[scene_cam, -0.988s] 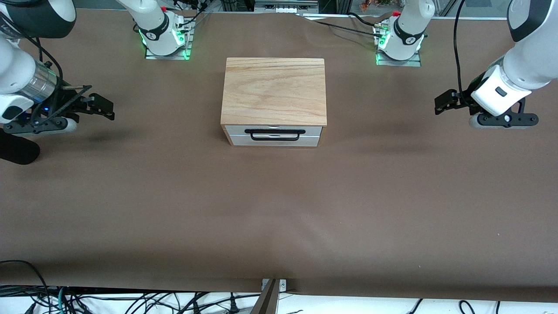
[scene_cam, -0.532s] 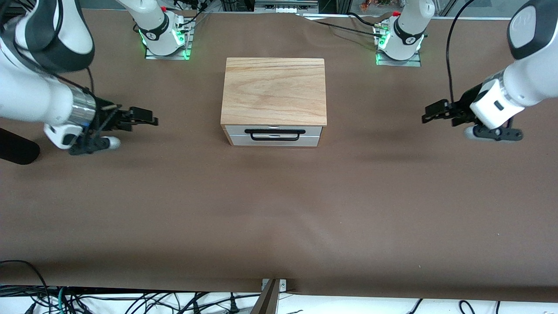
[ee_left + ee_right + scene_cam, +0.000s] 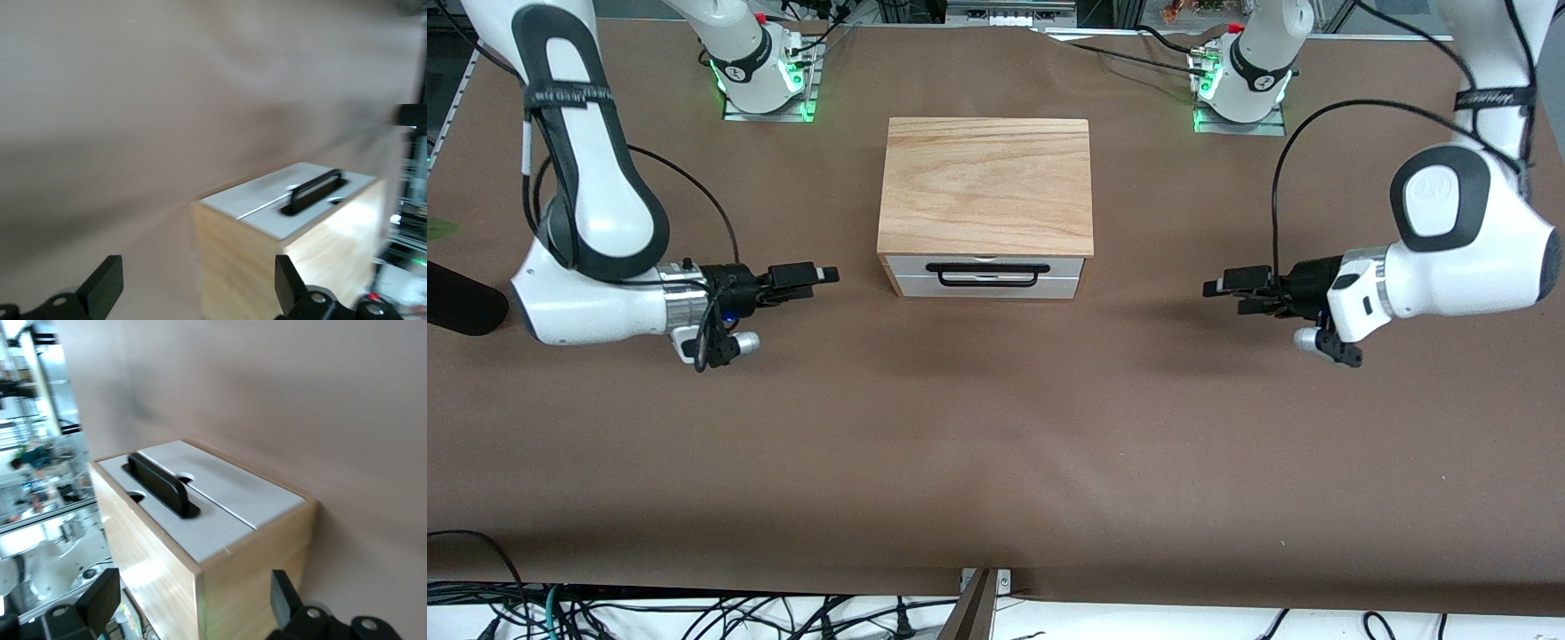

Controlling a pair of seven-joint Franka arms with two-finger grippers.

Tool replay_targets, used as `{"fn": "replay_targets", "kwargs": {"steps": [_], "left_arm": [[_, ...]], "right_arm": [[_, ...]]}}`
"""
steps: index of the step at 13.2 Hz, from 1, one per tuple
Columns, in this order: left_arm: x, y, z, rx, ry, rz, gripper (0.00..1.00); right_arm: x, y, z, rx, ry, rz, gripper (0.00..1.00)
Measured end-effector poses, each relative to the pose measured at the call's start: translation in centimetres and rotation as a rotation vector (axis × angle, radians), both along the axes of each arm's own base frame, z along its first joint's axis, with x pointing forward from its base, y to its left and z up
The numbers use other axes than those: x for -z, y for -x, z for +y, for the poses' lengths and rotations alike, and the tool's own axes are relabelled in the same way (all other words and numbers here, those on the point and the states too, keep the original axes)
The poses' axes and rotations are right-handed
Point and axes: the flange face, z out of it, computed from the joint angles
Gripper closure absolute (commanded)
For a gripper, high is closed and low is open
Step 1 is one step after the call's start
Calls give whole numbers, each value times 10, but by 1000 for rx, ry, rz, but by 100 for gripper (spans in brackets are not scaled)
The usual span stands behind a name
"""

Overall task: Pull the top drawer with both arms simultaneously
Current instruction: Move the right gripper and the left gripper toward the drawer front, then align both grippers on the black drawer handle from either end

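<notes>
The cabinet has a light-wood top board (image 3: 985, 182). The top drawer (image 3: 1067, 266) is shut, with a white front and a long black bar handle (image 3: 987, 274). My right gripper (image 3: 824, 276) is open and empty. It is over the table toward the right arm's end and points at the cabinet's front corner, a short gap away. My left gripper (image 3: 1214, 287) is open and empty over the table toward the left arm's end, farther off. The left wrist view shows the drawer front (image 3: 267, 223) and handle (image 3: 313, 191) past my left gripper (image 3: 197, 290). The right wrist view shows them too (image 3: 190, 533), (image 3: 160, 483), past my right gripper (image 3: 193, 603).
A brown cloth (image 3: 996, 427) covers the table. Both arm bases (image 3: 760, 76), (image 3: 1240, 84) stand farther from the front camera than the cabinet. A lower white drawer front (image 3: 987, 289) sits under the top one. Cables (image 3: 694, 613) hang at the table's near edge.
Both arms have swung down and inward from the table's ends toward the cabinet. Both grippers now point at its front corners, level with the drawers. The cabinet has not moved.
</notes>
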Motion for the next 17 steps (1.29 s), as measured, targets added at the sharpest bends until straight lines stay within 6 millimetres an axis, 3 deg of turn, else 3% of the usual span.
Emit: {"fn": "replay_targets", "kwargs": {"steps": [2, 5, 8, 9, 12, 15, 17], "left_arm": [[32, -5, -5, 11, 122, -25, 0], [68, -11, -10, 14, 263, -83, 0], [101, -14, -11, -33, 389, -122, 0], [111, -15, -14, -59, 430, -124, 0], [135, -16, -43, -132, 575, -134, 0], [143, -13, -82, -191, 682, -112, 0], [146, -10, -106, -217, 730, -107, 0]], "right_arm": [[32, 6, 26, 18, -126, -56, 1], [81, 35, 76, 99, -303, -111, 1], [126, 56, 97, 150, -424, -164, 3], [137, 61, 103, 174, -450, -167, 12], [153, 75, 121, 221, -491, -147, 40], [153, 78, 124, 216, -505, -135, 58], [154, 81, 124, 212, -518, -122, 62]]}}
